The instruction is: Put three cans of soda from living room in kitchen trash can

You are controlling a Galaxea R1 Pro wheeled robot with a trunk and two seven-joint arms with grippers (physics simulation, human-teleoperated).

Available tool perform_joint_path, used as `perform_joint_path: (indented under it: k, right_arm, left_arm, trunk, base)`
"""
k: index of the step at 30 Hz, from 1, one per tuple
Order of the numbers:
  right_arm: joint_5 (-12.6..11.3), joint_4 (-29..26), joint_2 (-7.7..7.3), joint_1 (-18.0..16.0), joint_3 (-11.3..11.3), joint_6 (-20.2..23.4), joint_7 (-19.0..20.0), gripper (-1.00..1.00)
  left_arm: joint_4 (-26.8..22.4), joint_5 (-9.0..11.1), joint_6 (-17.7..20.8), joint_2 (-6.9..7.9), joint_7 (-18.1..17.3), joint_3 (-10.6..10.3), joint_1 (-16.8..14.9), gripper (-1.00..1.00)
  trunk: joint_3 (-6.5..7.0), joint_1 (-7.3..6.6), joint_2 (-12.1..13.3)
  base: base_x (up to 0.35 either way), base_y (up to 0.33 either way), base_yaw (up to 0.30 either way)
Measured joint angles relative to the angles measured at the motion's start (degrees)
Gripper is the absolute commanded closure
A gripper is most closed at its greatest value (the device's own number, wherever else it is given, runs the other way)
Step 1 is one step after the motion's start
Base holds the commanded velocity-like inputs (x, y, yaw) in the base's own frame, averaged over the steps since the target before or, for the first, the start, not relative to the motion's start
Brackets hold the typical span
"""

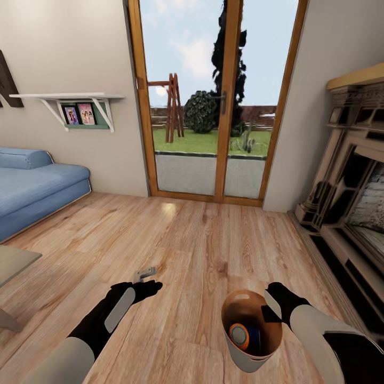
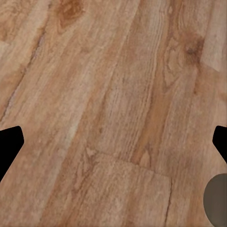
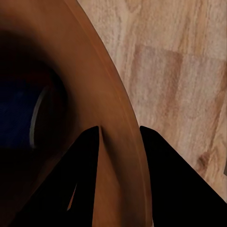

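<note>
i am facing the glass doors (image 1: 213, 101) of the living room, with the blue sofa (image 1: 37, 186) off to my left and the fireplace (image 1: 352, 202) along the wall on my right. a corner of the low table (image 1: 13, 264) is showing near my left arm. a shelf (image 1: 69, 98) with framed photos is hanging on the wall above the sofa.

my right gripper (image 1: 272, 304) is clamping the rim of the bin (image 1: 250, 360), one finger inside the brown wall and one outside. in the right wrist view the two dark fingers (image 3: 85, 165) are sitting on either side of that rim (image 3: 118, 142), pinching it. the bin is hanging upright from my right hand, low in front of me, over the plank floor (image 1: 202, 240).

inside the bin a blue can (image 1: 248, 337) is lying on its side with its silvery end turned up toward me; the right wrist view is showing the same can (image 3: 21, 118) deep in the shadow. there is an orange tint around that end, which may be a second can, but i cannot tell in the dim interior.

my left gripper (image 1: 152, 288) is reaching forward over bare floor, holding nothing. in the left wrist view its fingertips (image 2: 9, 142) are standing wide apart at the edges, with only wood planks between them. a small grey object (image 1: 144, 274) is lying on the floor just beyond my left fingertips.
</note>
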Motion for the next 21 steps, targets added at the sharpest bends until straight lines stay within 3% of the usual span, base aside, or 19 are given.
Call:
perform_joint_path:
  k: [4, 9, 21]
  right_arm:
    - [0.0, 0.0, 0.0, 0.0, 0.0, 0.0, 0.0, 1.0]
    - [0.0, 0.0, 0.0, 0.0, 0.0, 0.0, 0.0, 1.0]
    - [0.0, 0.0, 0.0, 0.0, 0.0, 0.0, 0.1, 1.0]
  left_arm:
    - [0.0, 0.0, 0.0, -0.05, 0.0, 0.0, 0.0, -1.0]
    - [0.0, -0.1, 0.1, -0.05, 0.0, 0.0, 0.0, -1.0]
    - [-1.1, 0.0, 0.3, 0.02, -0.1, 0.0, 0.1, -1.0]
  trunk:
    - [0.0, 0.0, 0.0]
    - [-0.9, 1.09, -2.0]
    - [-0.9, 1.1, -2.0]
  base:
    - [0.0, 0.0, 0.0]
    - [0.0, 0.0, 0.0]
    - [0.0, 0.0, 0.0]
